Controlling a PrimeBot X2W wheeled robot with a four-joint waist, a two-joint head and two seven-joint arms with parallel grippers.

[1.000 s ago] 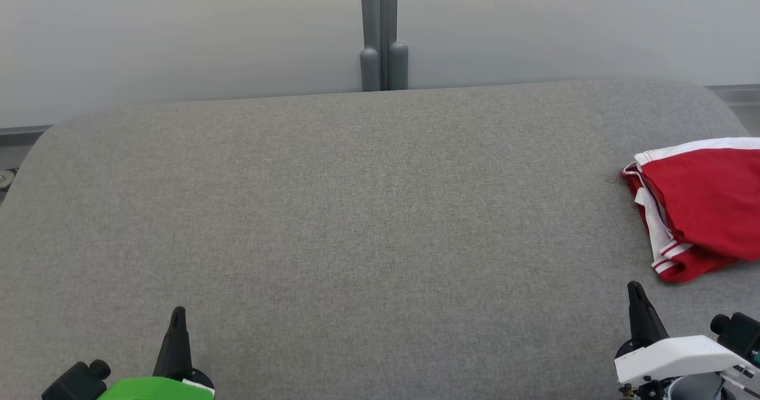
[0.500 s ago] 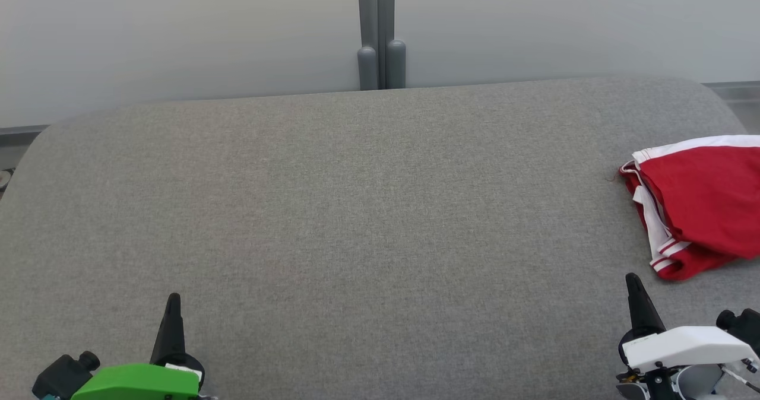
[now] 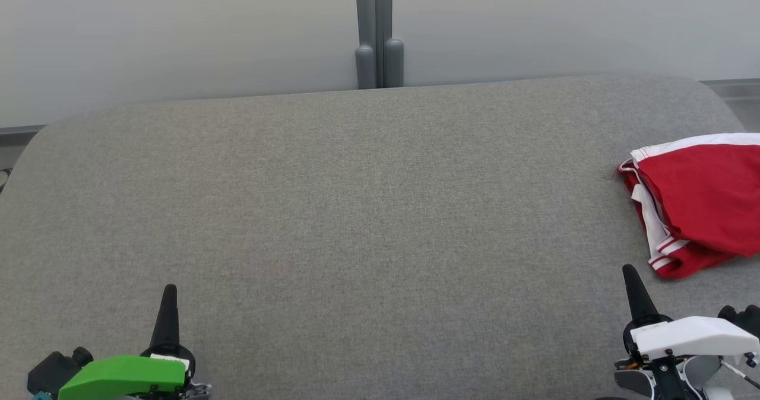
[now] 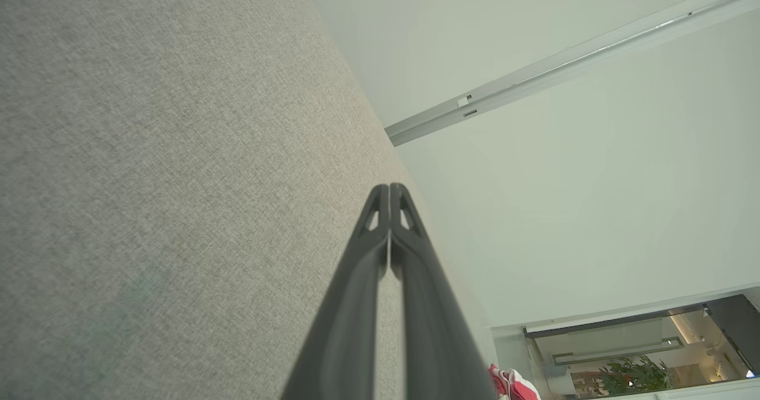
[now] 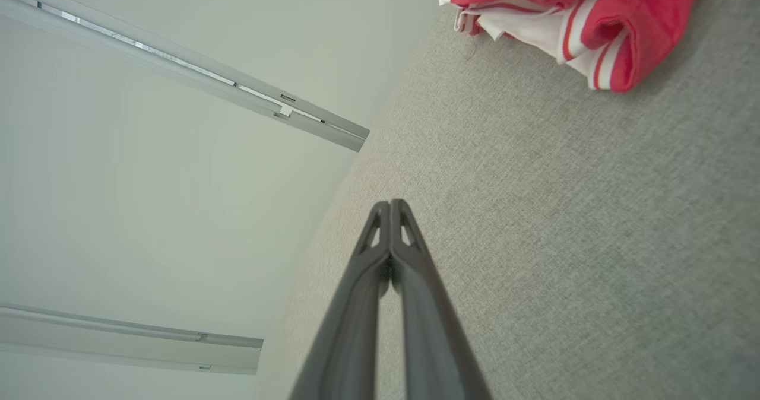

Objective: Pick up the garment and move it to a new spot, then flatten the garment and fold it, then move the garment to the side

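The garment (image 3: pixel 700 201) is red with white stripes and lies folded at the right edge of the grey fabric table (image 3: pixel 356 210). The right wrist view has the garment (image 5: pixel 570 14) at its top right, and the left wrist view catches a corner of the garment (image 4: pixel 513 385) at the bottom. My left gripper (image 3: pixel 169 293) is at the lower left, shut and empty, far from the garment. My right gripper (image 3: pixel 629 274) is at the lower right, shut and empty, just in front of the garment and apart from it. Both wrist views show the fingers pressed together at their tips, left gripper (image 4: pixel 389 187) and right gripper (image 5: pixel 389 203).
A pale wall with a grey vertical post (image 3: pixel 374 32) stands behind the table's far edge. The table's corners are rounded. Broad bare grey cloth stretches between the two grippers.
Both grippers have slid a little forward, up the head view. The camera has shifted slightly. The garment lies as before.
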